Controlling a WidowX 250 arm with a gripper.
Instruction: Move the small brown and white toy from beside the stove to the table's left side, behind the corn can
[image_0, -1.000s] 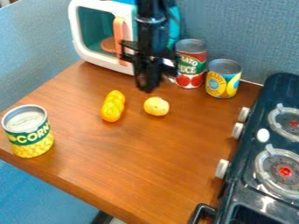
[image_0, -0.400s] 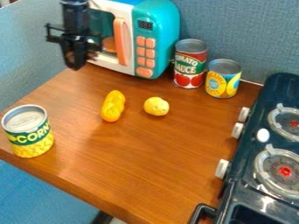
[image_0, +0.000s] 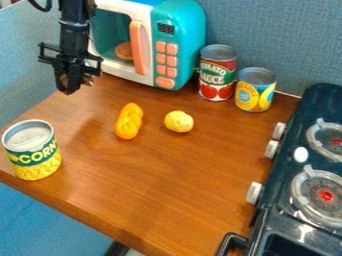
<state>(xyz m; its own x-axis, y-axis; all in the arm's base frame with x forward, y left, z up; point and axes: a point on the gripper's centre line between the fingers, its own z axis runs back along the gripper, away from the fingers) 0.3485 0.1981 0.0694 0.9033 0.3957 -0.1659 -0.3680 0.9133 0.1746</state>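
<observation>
My black gripper (image_0: 69, 90) hangs at the upper left over the table's back left edge, in front of and left of the toy microwave. It touches none of the things on the table. Nearest to it on the wood are a yellow twisted piece of toy food (image_0: 129, 121), lower right of it, and the corn can (image_0: 32, 150), standing upright below it at the left edge. A small round yellow thing (image_0: 178, 121) lies just right of the twisted piece, apart from it.
The teal and white toy microwave (image_0: 179, 45) stands at the back. Right of it are a tomato sauce can (image_0: 217, 73) and a shorter yellow-labelled can (image_0: 255, 90). A dark toy stove (image_0: 287, 195) lines the right side of the wooden table (image_0: 167, 190).
The gripper has moved left from in front of the microwave's right part, then slightly farther left and down. The cans and yellow things have kept their places.
</observation>
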